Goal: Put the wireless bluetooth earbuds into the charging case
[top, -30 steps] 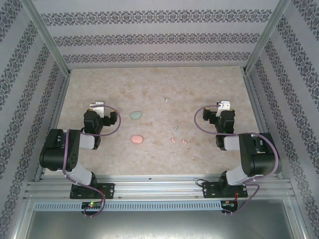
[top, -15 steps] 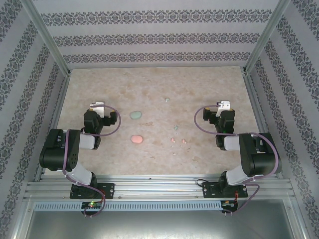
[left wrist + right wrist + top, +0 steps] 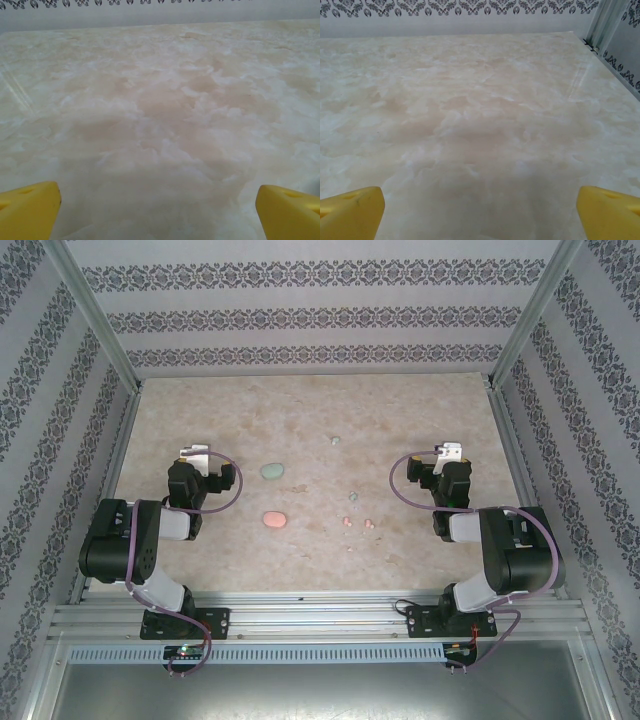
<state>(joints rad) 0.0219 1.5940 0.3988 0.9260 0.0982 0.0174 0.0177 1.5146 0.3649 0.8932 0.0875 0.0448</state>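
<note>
On the marbled table lie two oval charging cases, a pale green case (image 3: 271, 471) and a pink case (image 3: 274, 519) nearer the arms. To their right sit two tiny pink earbuds (image 3: 347, 522) (image 3: 368, 524) side by side, with one pale green earbud (image 3: 352, 496) just behind them and another pale green earbud (image 3: 335, 440) farther back. My left gripper (image 3: 195, 456) rests at the left, well away from the cases, jaws open with nothing between the yellow fingertips (image 3: 30, 209). At the right my right gripper (image 3: 452, 452) is also open and empty, its yellow fingertips (image 3: 607, 210) wide apart.
Patterned walls enclose the table (image 3: 420, 410) on three sides, with metal posts at the corners. An aluminium rail (image 3: 320, 620) carrying both arm bases runs along the near edge. Bare marbled surface stretches ahead of both grippers toward the back wall.
</note>
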